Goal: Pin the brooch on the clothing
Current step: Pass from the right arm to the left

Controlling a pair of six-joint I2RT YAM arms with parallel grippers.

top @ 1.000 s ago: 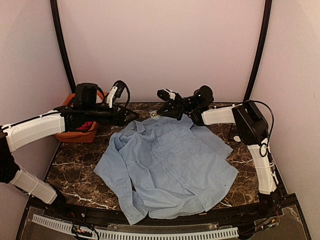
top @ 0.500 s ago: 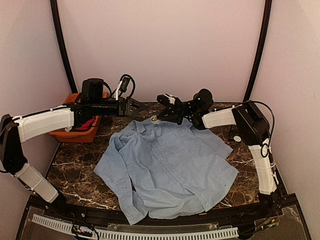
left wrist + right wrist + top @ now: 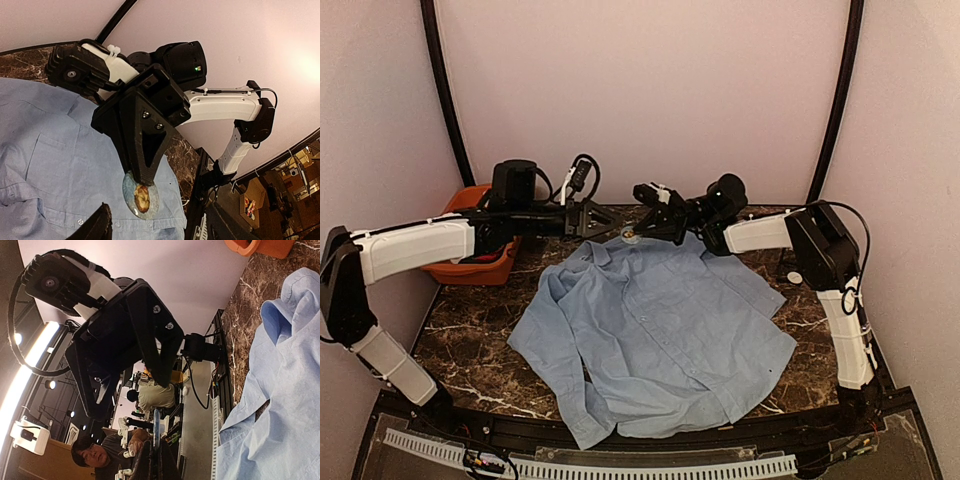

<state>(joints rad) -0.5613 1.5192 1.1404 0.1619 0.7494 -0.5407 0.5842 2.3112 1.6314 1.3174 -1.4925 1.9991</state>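
Two arms now meet in the air above the shirt.

Overhead view: the left fingers point(image 3: 595, 218) have swung away from the orange basket point(image 3: 460, 268) to just beside the right fingers point(image 3: 648, 226), narrowing slightly on the way. They stand partly open and hold nothing. The right fingers stay clamped on the brooch point(image 3: 631, 236), in the air well above the shirt point(image 3: 660, 330). Judgement: the left arm is arriving to help with fastening, and pinning is not yet done.

Left wrist view: the brooch is a round disc with a pictured face, pinched at its upper edge, high above the shirt. There is no contact with the fabric.

Right wrist view: the brooch shows edge-on between the closed fingers.

Shirt: light blue, buttoned, spread front-up on the dark marble table point(image 3: 470, 340), lightly creased.
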